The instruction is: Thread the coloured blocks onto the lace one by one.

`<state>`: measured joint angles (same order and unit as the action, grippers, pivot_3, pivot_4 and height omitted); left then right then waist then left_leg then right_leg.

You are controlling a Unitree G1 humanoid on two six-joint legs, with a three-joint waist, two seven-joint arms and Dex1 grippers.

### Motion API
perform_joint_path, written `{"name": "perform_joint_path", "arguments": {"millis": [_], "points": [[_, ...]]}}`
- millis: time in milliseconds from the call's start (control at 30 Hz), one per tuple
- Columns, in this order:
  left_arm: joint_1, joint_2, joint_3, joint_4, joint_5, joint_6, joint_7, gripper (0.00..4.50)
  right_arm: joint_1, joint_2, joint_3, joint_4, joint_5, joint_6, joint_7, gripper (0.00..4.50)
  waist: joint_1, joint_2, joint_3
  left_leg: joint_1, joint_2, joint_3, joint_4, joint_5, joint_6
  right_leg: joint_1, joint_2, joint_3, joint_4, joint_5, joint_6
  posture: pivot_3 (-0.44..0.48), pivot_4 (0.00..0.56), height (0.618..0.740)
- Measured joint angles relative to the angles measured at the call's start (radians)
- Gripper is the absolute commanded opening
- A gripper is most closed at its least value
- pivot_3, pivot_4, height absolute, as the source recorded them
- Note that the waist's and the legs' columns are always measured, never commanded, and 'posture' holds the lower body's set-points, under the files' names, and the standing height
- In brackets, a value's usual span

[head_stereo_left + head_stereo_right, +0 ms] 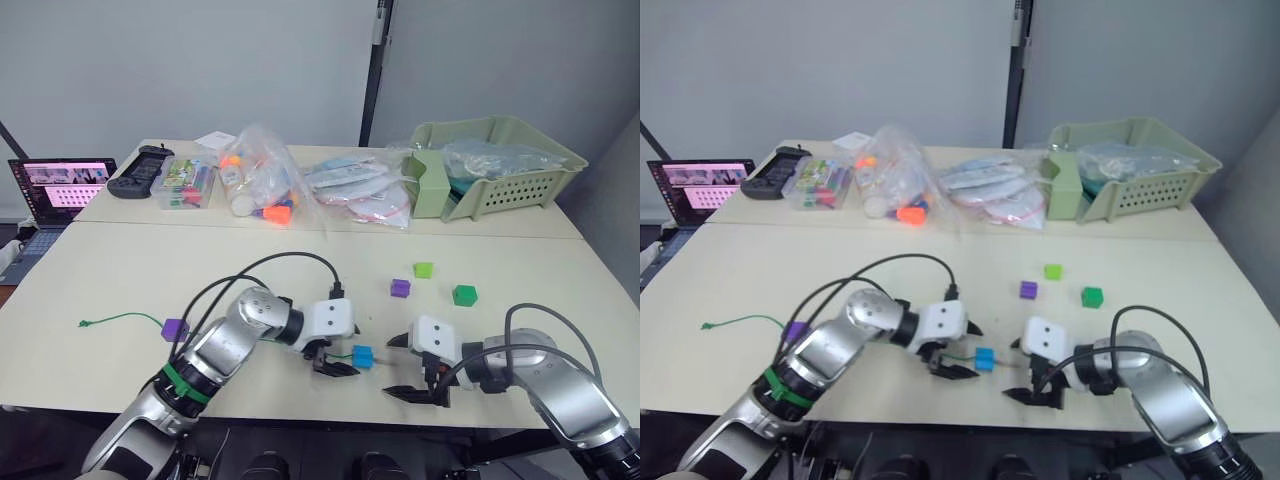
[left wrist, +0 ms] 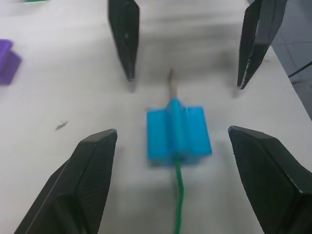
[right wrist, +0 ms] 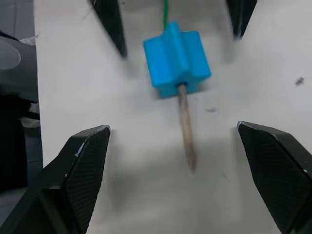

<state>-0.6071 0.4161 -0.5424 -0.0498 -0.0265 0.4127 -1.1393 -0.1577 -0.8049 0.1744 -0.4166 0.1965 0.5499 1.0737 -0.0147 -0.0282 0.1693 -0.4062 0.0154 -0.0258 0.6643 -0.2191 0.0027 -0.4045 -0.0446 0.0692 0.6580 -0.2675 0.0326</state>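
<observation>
Lace point(image 1: 120, 318) trails from the table's point(image 1: 120, 260) left edge through a purple block point(image 1: 175, 328), probably already threaded, hard to tell here, on to the blue block point(image 1: 362, 355) near the front edge. Left gripper point(image 1: 333, 364) wide open just beside blue, holding nothing; the pale tip point(image 3: 186, 127) pokes out the far side. Right gripper point(image 1: 410, 366) wide, empty, facing the tip. Purple point(image 1: 400, 288), lime point(image 1: 424, 270) and dark green point(image 1: 464, 295) lie loose mid-table right. Risk: a nudge from the right fingers could push blue back off the tip.

You have bare table point(image 1: 300, 290) all around the blue block point(image 1: 362, 355). Only the two wide-open grippers, left gripper point(image 1: 335, 358) and right gripper point(image 1: 403, 366), stand near it.
</observation>
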Motion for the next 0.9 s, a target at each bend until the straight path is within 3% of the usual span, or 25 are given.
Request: {"name": "perform_joint_path", "arguments": {"millis": [100,367,533,900], "points": [[-0.002,-0.005,-0.02,0.017,0.021,-0.002,0.003,3.84,0.002,0.001,0.001,0.004,0.003,-0.007,-0.009,4.47,-0.005,0.0,0.0,0.0,0.0,0.0,0.0,0.0,0.0,0.0,0.0,0.0,0.0,0.0,0.0,0.0,0.15,0.74],[-0.007,0.001,-0.024,0.036,0.024,-0.002,-0.017,1.41,-0.03,0.014,0.03,0.039,-0.003,-0.026,-0.034,4.5,0.002,0.0,0.0,0.0,0.0,0.0,0.0,0.0,0.0,0.0,-0.001,0.0,0.0,0.0,0.0,0.0,0.15,0.74],[-0.006,0.013,-0.024,0.023,0.023,0.0,-0.034,1.39,-0.031,0.023,0.049,0.061,-0.016,-0.047,-0.038,4.5,0.001,0.0,0.0,0.0,0.0,0.0,0.0,0.0,0.0,0.0,0.0,0.0,0.0,0.0,0.0,0.0,0.15,0.74],[-0.005,0.012,-0.024,0.023,0.021,0.0,-0.041,1.39,-0.065,0.044,0.084,0.126,-0.026,-0.124,-0.026,0.93,0.001,0.0,0.0,0.001,0.0,0.0,0.0,0.0,0.0,0.001,0.0,0.0,0.0,0.0,0.0,0.0,0.15,0.74]]}}
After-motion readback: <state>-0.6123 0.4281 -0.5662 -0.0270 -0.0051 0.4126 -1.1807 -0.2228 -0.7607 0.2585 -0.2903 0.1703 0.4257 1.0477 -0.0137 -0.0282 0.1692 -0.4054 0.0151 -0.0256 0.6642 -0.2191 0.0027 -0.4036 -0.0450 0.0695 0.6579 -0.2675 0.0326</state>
